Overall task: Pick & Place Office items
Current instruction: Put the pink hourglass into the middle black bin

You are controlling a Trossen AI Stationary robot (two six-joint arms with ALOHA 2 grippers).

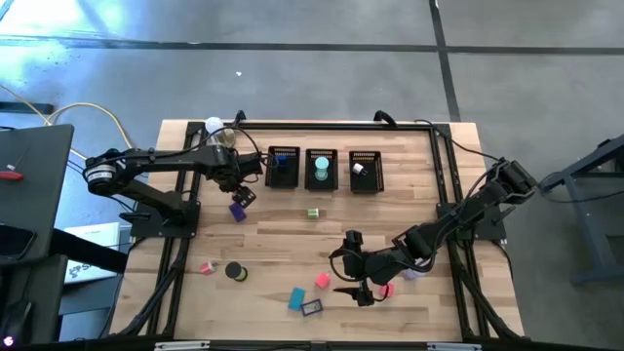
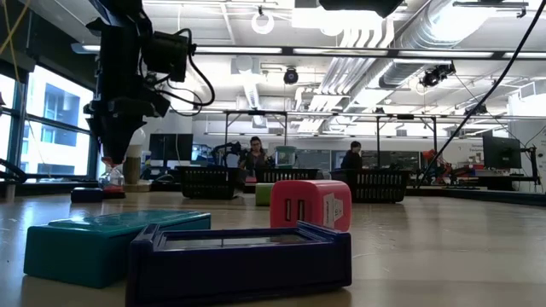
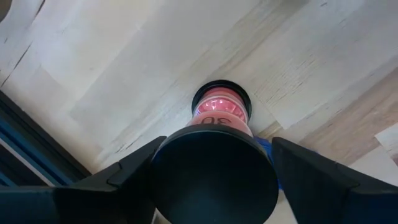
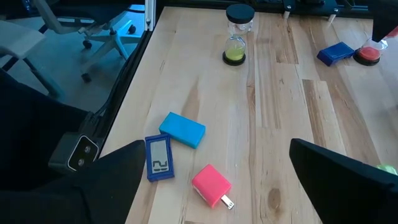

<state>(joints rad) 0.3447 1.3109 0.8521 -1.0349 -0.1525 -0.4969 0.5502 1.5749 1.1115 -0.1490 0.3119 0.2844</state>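
Two arms over table (image 1: 409, 195), left gripper (image 1: 243, 196) closing around pink hourglass (image 3: 219, 112) near back-left corner, right gripper (image 1: 357, 277) spread wide above pink charger (image 4: 211, 185) near front edge.

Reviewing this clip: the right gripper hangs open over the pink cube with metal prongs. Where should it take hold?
Judging by its pose, grip the pink cube across two flat opposite sides, coming from above. Its prongs point sideways, toward the table's right side, so those faces lie clear. The right gripper is open already.

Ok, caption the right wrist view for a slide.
Open right hand above a pink block, a blue block and a small navy device on the wooden table.
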